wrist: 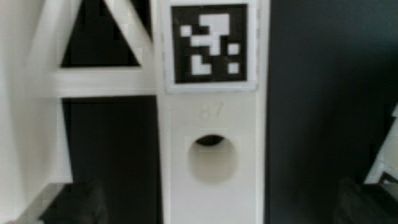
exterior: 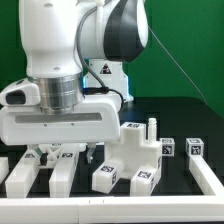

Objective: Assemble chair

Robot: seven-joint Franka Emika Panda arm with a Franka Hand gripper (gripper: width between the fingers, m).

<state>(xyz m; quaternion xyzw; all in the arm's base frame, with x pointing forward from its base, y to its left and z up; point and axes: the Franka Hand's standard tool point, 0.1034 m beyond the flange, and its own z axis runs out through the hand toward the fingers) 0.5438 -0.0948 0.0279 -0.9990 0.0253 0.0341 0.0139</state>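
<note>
Jaws stand spread wide, grasping nothing, as the gripper (exterior: 62,153) hangs low over chunky white chair parts (exterior: 135,150) in the lower half of the exterior view. Beneath it lies a smooth flat slat (wrist: 214,120) with a round hole (wrist: 212,142) and a black-and-white tag (wrist: 212,42). Bare black table (exterior: 185,118) lies open toward the exterior view's right.

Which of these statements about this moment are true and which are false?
1. The gripper has its jaws open. True.
2. The table is white. False: the table is black.
3. The wrist view shows a white part bearing a tag and a hole. True.
4. The chair stands fully assembled. False: several loose parts lie apart on the table.
</note>
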